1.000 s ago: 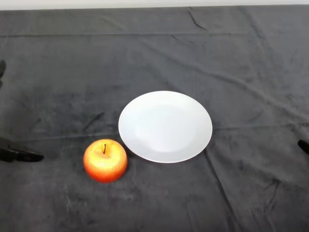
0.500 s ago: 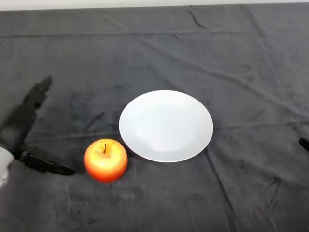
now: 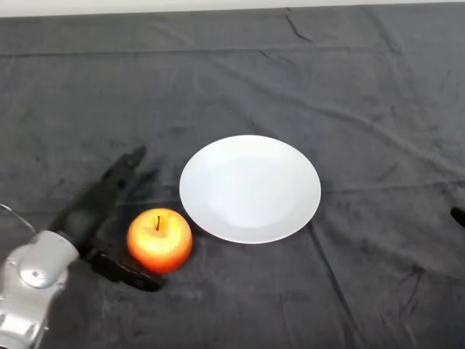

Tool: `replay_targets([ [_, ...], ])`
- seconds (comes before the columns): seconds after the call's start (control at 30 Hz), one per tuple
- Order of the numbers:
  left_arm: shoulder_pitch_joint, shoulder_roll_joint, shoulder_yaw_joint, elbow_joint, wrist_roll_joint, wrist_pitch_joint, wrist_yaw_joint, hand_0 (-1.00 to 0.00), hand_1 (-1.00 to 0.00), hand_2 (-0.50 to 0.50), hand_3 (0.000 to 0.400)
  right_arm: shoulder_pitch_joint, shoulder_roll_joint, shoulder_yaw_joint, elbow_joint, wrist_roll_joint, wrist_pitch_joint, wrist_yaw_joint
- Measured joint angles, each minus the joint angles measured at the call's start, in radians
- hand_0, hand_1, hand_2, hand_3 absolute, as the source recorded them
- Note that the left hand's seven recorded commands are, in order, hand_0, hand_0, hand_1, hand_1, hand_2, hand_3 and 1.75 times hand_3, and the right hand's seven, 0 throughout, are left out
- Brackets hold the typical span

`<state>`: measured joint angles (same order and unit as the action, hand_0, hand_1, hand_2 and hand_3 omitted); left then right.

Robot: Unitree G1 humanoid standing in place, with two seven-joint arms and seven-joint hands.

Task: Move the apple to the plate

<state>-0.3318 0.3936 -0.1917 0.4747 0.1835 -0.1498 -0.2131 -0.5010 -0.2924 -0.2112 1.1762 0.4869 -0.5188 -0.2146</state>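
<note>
Apple [image 3: 160,240] sat beside plate [image 3: 249,188]; hand [image 3: 93,211] spread open around it, holding nothing. Risk: round fruit rolling off on contact.

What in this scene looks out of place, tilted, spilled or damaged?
Nothing stands out. The apple sits upright and whole on the cloth, beside the plate. The robot hand is open next to the apple.

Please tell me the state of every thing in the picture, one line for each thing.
apple: upright, stem up, on the cloth just left of the plate, not on it.
plate: flat on the cloth, nothing on it.
left hand: open, fingers straight, spread round the apple's left side, not closed on it.
cloth: spread over the table, creased.
</note>
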Motion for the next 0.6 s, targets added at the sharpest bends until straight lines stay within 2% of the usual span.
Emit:
replay_targets([
  [0.13, -0.006, -0.003, -0.005, 0.000, 0.003, -0.001, 0.006, 0.00, 0.00, 0.00, 0.000, 0.002, 0.000, 0.0004, 0.000, 0.0000, 0.000, -0.0001],
  [0.2, -0.014, -0.003, -0.020, 0.001, 0.013, -0.002, 0.014, -0.42, 0.00, -0.21, 0.168, 0.002, 0.000, 0.0003, 0.000, 0.0000, 0.000, -0.0001],
  [0.23, -0.018, -0.003, -0.028, 0.001, 0.017, -0.005, 0.018, -1.00, -0.29, -0.36, 0.400, 0.002, 0.000, 0.0004, -0.001, 0.0000, 0.000, -0.0001],
  [0.27, -0.023, -0.004, -0.034, 0.003, 0.018, -0.011, 0.021, -1.00, -0.62, -0.19, 0.400, 0.002, 0.000, 0.0004, -0.001, 0.0000, 0.000, -0.0001],
  [0.3, -0.029, -0.006, -0.036, 0.005, 0.018, -0.015, 0.023, -1.00, -1.00, 0.00, 0.400, 0.002, 0.000, 0.0006, -0.001, 0.0000, 0.000, 0.0000],
  [0.43, -0.053, -0.008, -0.036, 0.016, 0.018, -0.033, 0.036, -1.00, -1.00, 0.00, 0.400, 0.002, 0.000, 0.0011, -0.001, 0.0000, 0.000, 0.0000],
  [0.6, -0.054, -0.008, -0.036, 0.041, 0.019, -0.054, 0.079, -1.00, -1.00, 0.00, 0.400, 0.003, 0.000, 0.0013, -0.001, 0.0001, 0.000, -0.0001],
])
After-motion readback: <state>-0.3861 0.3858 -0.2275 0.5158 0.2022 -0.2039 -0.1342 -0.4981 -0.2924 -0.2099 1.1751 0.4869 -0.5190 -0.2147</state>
